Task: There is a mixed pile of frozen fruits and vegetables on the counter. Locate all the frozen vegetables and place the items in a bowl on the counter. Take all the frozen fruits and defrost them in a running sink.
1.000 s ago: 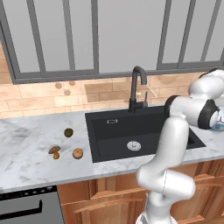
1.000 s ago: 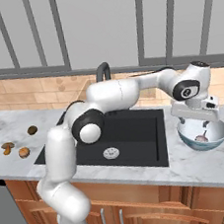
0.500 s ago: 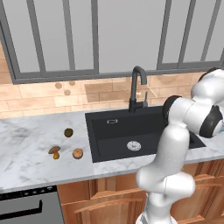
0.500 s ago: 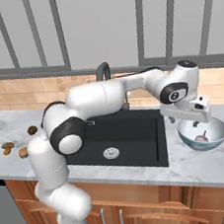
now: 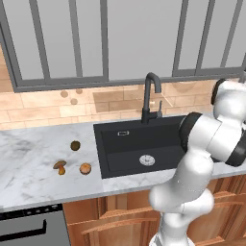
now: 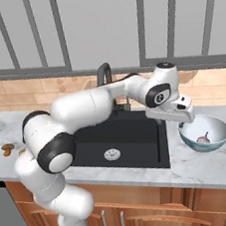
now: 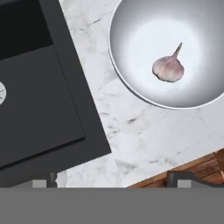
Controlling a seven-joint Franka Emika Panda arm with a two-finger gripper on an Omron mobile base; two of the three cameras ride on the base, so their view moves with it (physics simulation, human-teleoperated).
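The hand hangs over the worktop between the sink and the bowl, its two finger tips spread wide apart and holding nothing. In the hand view the finger tips stand at the bottom edge, over the marble strip and the sink's black rim, with the bowl up and to the right of them, clear of both.

The pinkish-white bulb lies inside the bowl on its floor, its pointed tip tilted upward in that view; it also shows in the right base view, just beyond and beside the hand.

Farther off, on the other side of the sink, the mushroom, the orange ball and the dark olive ball rest on the worktop, well apart from the hand.
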